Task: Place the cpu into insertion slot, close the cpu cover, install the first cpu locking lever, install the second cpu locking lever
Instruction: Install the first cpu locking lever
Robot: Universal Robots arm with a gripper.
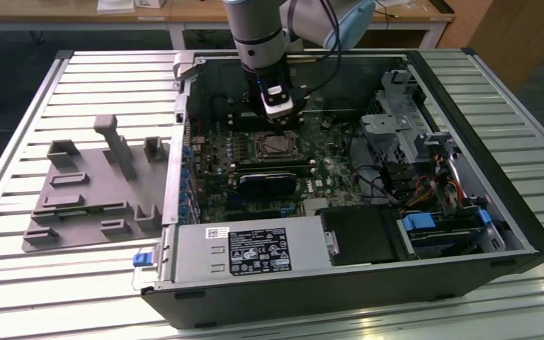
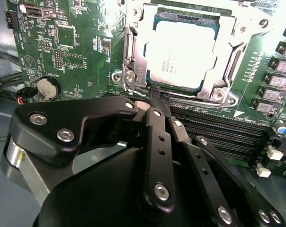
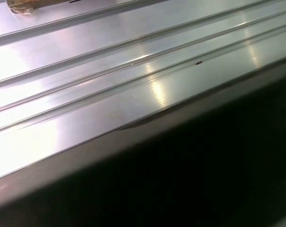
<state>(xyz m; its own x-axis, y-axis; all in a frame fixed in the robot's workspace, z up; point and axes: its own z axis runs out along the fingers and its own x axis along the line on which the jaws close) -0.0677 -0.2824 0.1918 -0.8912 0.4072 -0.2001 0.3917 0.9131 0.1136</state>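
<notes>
The cpu (image 2: 181, 54), a pale square chip, lies flat in the insertion slot (image 1: 274, 146) on the green motherboard inside the open computer case. The cpu cover (image 2: 133, 56), a silver frame, lies down around the chip, which shows through its window. My gripper (image 2: 158, 97) has its black fingers (image 2: 152, 123) drawn together to a point, with the tips at the socket edge beside the memory slots. In the exterior view the gripper (image 1: 277, 117) hangs straight down just behind the socket. I cannot tell whether a locking lever sits under the tips.
Long black memory slots (image 2: 218, 127) run beside the socket, and a coin battery (image 2: 48, 87) sits further off. A black card (image 1: 267, 183), power supply (image 1: 244, 251) and drive cage (image 1: 414, 142) crowd the case. A grey fixture (image 1: 93, 184) lies on the slatted table (image 3: 110, 71).
</notes>
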